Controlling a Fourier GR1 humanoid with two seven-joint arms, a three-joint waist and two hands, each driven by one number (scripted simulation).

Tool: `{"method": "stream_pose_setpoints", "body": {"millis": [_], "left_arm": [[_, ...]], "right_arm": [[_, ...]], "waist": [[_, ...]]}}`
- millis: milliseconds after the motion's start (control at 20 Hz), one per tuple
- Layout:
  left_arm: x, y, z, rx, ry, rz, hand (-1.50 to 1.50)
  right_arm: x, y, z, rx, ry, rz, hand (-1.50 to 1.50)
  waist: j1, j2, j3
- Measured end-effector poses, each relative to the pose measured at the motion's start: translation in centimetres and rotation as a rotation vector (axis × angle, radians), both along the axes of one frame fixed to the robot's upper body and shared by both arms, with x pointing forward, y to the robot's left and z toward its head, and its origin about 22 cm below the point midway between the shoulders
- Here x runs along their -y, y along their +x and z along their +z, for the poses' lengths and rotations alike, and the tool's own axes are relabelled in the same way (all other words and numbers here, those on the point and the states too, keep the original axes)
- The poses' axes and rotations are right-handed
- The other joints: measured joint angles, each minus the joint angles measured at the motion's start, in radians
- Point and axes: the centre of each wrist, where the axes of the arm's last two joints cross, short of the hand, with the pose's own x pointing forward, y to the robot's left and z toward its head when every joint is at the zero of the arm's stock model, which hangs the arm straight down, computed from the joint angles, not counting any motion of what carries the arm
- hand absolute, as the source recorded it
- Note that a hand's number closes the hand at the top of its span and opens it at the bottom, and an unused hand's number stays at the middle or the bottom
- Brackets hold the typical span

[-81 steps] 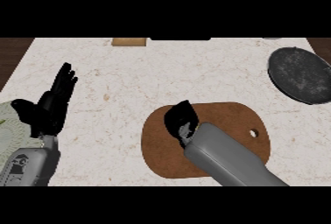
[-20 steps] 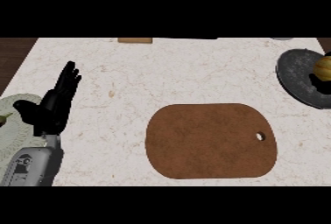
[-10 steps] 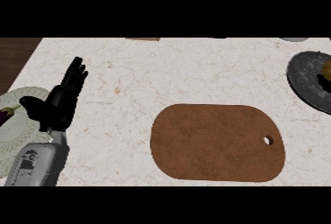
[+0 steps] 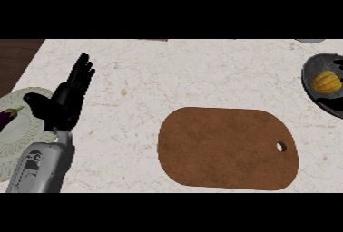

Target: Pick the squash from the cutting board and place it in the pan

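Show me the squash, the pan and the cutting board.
squash (image 4: 326, 82), head view, middle of its yellow body.
pan (image 4: 324, 62), head view, bare floor above the squash.
cutting board (image 4: 224, 149), head view, middle of its top.

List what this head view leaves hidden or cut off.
Right hand: outside the head view, so its state is unknown.
Pan: right side cut off by the right edge; the squash in it shows whole.
Plate: left part past the left edge, right part behind the open left hand and its forearm.
Grey thing at the top right: only a sliver shows, too little to name.
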Motion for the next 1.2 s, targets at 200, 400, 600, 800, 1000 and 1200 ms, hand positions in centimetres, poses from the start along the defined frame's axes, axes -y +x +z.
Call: {"method": "stream_pose_setpoints", "body": {"millis": [200, 400, 600, 800, 1000, 1200], "left_arm": [[0.0, -0.1, -0.2, -0.009, 0.001, 0.004, 0.0], [-0.5, -0.2, -0.3, -0.01, 0.002, 0.017, 0.0], [-1.2, -0.5, -0.7, -0.014, 0.003, 0.031, 0.0], [-1.8, -0.7, -1.0, -0.023, 0.004, 0.048, 0.0], [-2.1, -0.8, -1.1, -0.027, 0.004, 0.064, 0.0], [-2.4, -1.2, -1.4, -0.033, 0.007, 0.08, 0.0]], "right_arm": [[0.4, -0.3, -0.3, 0.0, 0.056, 0.036, -1.5], [0.9, -0.7, -0.2, 0.103, 0.135, 0.054, -1.5], [2.4, -1.5, 0.4, 0.221, 0.259, 0.042, -1.5], [5.0, -3.7, 1.0, 0.253, 0.389, 0.078, -1.5], [7.5, -6.5, 1.0, 0.258, 0.486, 0.131, -1.5], [10.2, -9.3, 2.3, 0.241, 0.5, 0.113, -1.5]], "waist": [[-0.003, -0.001, 0.0], [-0.015, -0.005, 0.001], [-0.031, -0.011, 0.0], [-0.05, -0.018, -0.002], [-0.066, -0.025, -0.003], [-0.08, -0.032, -0.004]]}}
